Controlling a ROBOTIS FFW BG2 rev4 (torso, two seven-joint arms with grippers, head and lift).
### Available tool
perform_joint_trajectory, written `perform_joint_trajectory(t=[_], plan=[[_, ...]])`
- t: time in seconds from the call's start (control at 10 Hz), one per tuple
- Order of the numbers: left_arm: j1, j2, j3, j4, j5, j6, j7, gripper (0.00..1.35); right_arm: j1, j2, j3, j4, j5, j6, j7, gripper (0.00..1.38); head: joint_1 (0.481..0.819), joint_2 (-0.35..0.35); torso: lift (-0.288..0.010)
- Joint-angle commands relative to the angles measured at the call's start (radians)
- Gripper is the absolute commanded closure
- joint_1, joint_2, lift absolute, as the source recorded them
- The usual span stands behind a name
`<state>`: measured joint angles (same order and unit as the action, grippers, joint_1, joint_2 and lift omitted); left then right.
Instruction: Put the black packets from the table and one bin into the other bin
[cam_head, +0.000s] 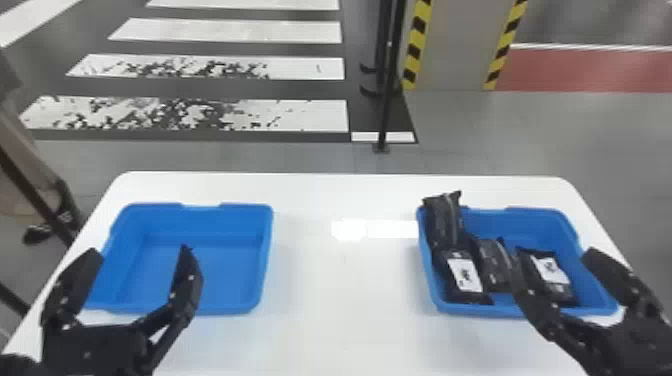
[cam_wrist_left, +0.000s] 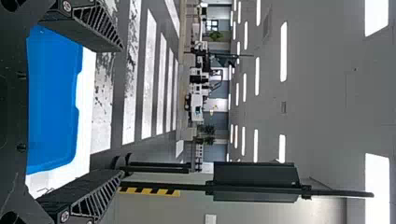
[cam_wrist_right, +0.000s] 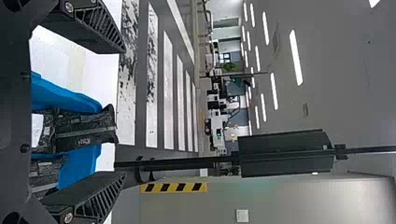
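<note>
Across the table (cam_head: 345, 320), treat the gathering as probably done. Let the loaded bin (cam_head: 540, 225) stand, likewise the second bin (cam_head: 200, 225), well left of the loaded bin. Withdraw the left gripper (cam_head: 140, 250), spread wide, also well left of the loaded bin. Raise the right gripper (cam_head: 553, 257), equally wide, from the loaded bin's near right side before retreating. Avoid brushing the tilted packet (cam_head: 444, 217) at the loaded bin's far left corner: easily toppled. Spare the three lower packets (cam_head: 492, 265) inside.

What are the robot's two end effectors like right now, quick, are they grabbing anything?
Left end effector: open, holding nothing.
Right end effector: open, holding nothing.
</note>
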<state>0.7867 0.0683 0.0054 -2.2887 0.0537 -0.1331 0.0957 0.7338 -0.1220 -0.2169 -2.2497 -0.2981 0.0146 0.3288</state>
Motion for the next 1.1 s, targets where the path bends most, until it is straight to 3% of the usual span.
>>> perform_joint_trajectory(t=[0.0, 1.0], plan=[[-0.001, 0.002, -0.001, 0.000, 0.000, 0.000, -0.001, 0.09, -0.002, -0.002, 0.005, 0.005, -0.001, 0.000, 0.001, 0.09, 0.695, -0.021, -0.110], [-0.014, 0.016, -0.023, 0.005, 0.036, 0.005, -0.005, 0.10, -0.020, -0.007, 0.021, 0.020, 0.001, 0.000, 0.004, 0.09, 0.695, -0.025, -0.110]])
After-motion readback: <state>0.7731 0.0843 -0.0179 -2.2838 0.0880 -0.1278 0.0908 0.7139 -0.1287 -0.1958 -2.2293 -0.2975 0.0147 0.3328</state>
